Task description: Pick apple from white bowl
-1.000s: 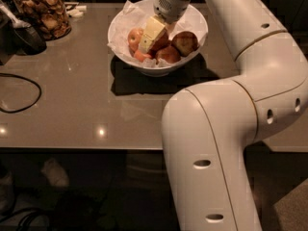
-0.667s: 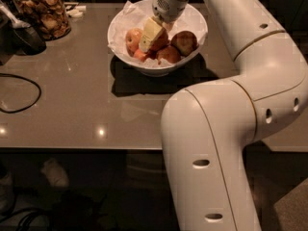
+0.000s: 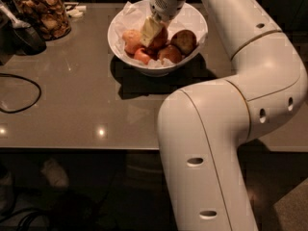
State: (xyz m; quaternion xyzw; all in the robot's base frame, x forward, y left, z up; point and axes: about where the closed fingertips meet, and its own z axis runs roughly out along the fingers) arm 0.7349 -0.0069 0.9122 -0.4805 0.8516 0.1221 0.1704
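The apple, deep red and round, lay on the right side of the white bowl, resting on the crinkled white paper that lined it. Just left of it sat another red apple, with a smaller reddish apple in front, a small orange-red apple further left, and a paler yellowish apple at the left wall. The claw reached down into the bowl from above, its pale tip against the middle red apple, just beside the deep red one; whether it was open or closed could not be told. The bowl stood at the far side of the grey bench. The white arm rose from the near right and bent over the bowl. At the far left stood a glass jar of brown snacks, and a black cable looped along the left edge.
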